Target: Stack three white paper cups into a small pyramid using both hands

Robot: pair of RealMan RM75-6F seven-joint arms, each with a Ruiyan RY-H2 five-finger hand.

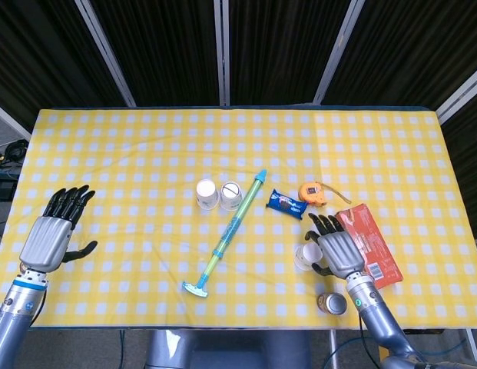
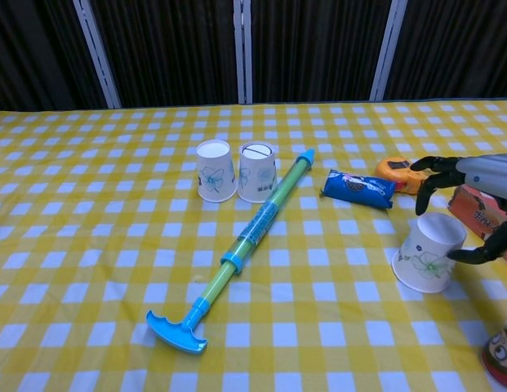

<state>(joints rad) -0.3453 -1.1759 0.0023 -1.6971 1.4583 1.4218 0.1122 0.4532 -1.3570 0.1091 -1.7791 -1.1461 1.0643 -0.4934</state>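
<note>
Two white paper cups (image 1: 206, 193) (image 1: 231, 195) stand upside down, side by side, at the table's middle; the chest view shows them as a left cup (image 2: 215, 171) and a right cup (image 2: 257, 172). A third cup (image 2: 429, 253) stands upside down at the front right, half hidden under my right hand (image 1: 334, 250) in the head view. That hand (image 2: 480, 192) arches over this cup with spread fingers (image 2: 433, 173) and its thumb beside the cup wall; I cannot tell whether it touches. My left hand (image 1: 52, 234) hovers open at the far left edge, holding nothing.
A long blue-green toy pump (image 1: 226, 234) lies diagonally in front of the two cups. A blue snack pack (image 2: 358, 187), an orange tape measure (image 2: 398, 172) and a red packet (image 1: 370, 244) surround my right hand. A can (image 1: 332, 303) stands at the front edge.
</note>
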